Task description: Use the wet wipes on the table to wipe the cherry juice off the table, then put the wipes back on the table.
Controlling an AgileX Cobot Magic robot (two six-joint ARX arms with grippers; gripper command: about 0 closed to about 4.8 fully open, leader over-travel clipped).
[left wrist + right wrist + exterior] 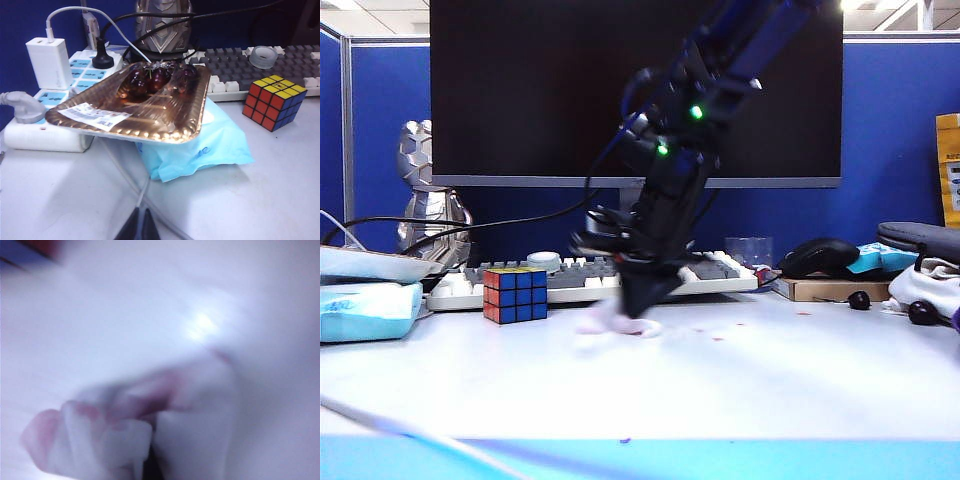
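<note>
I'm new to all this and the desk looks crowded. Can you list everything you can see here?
wet wipes: one wad, white with pink tinges, on the table under the right gripper
cherry juice: few specks, pink-purple, right of the wad
table: one, white, blue front edge
Rubik's cube: one, multicoloured, before the keyboard
keyboard: one, grey and white, under the monitor
monitor: one, black, at the back
wipes packet: one, pale blue, under the tray
tray: one, gold, holding dark cherries
mouse: one, black, right
left gripper: dark, shut, over bare table near the packet
right gripper: dark, shut on the wad, mid-table
</note>
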